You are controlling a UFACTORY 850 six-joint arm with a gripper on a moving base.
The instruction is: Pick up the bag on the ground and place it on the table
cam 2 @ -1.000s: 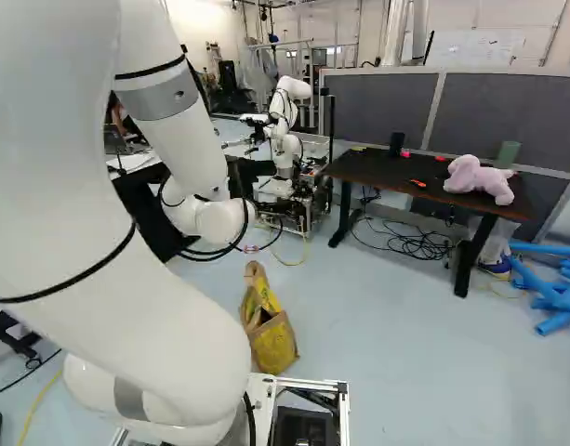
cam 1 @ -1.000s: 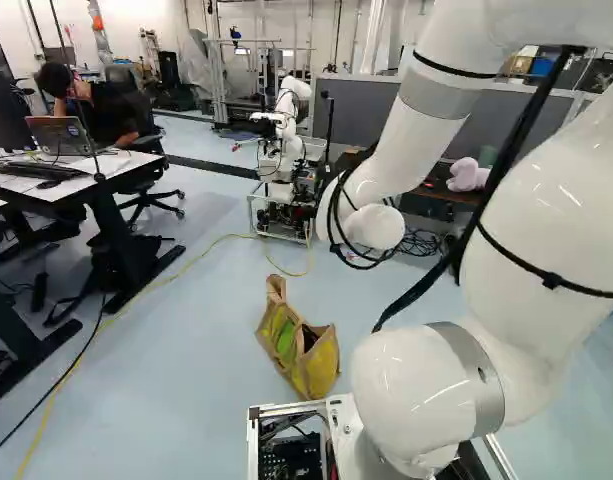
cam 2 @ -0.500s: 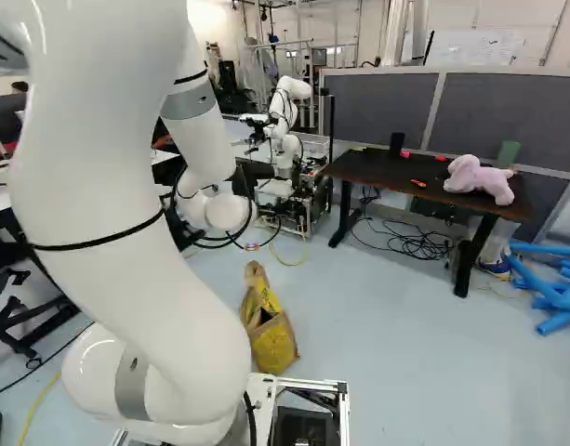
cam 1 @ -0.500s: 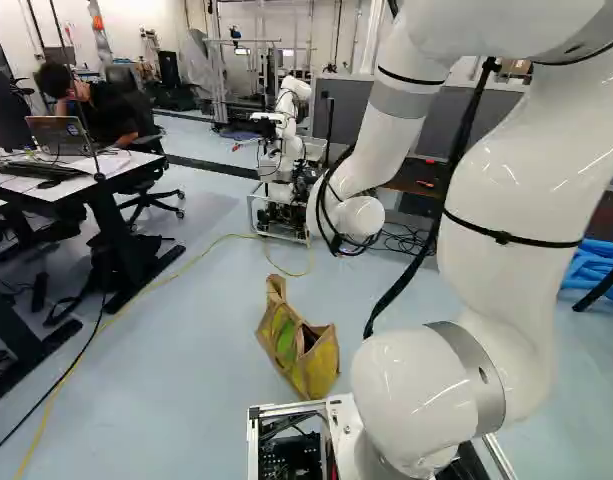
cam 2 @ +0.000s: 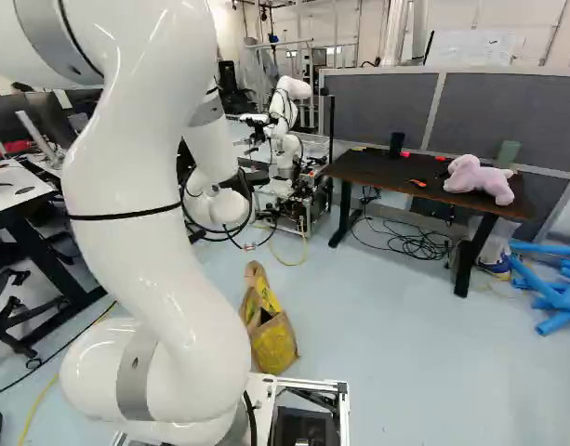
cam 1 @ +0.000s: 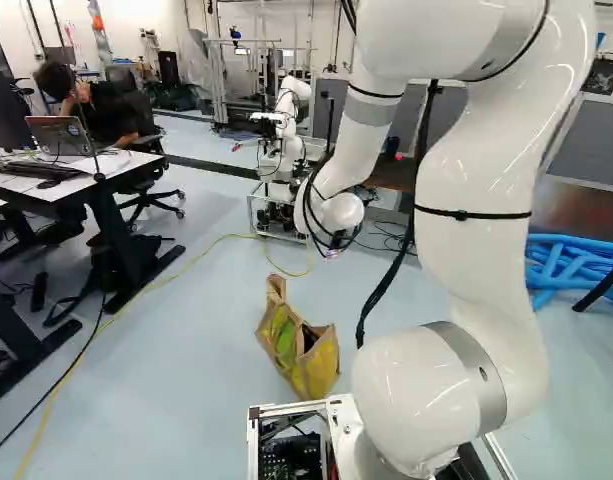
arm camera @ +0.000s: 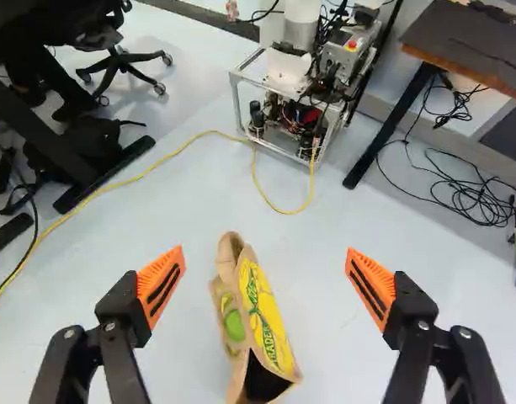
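Arm (cam 1: 481, 170) now more upright, bag (arm camera: 268, 316) beyond spread claw (arm camera: 266, 273)

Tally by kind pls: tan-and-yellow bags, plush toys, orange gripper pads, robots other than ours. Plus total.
tan-and-yellow bag: 1
pink plush toy, on the dark table: 1
orange pads: 2
another robot: 1
Total: 5
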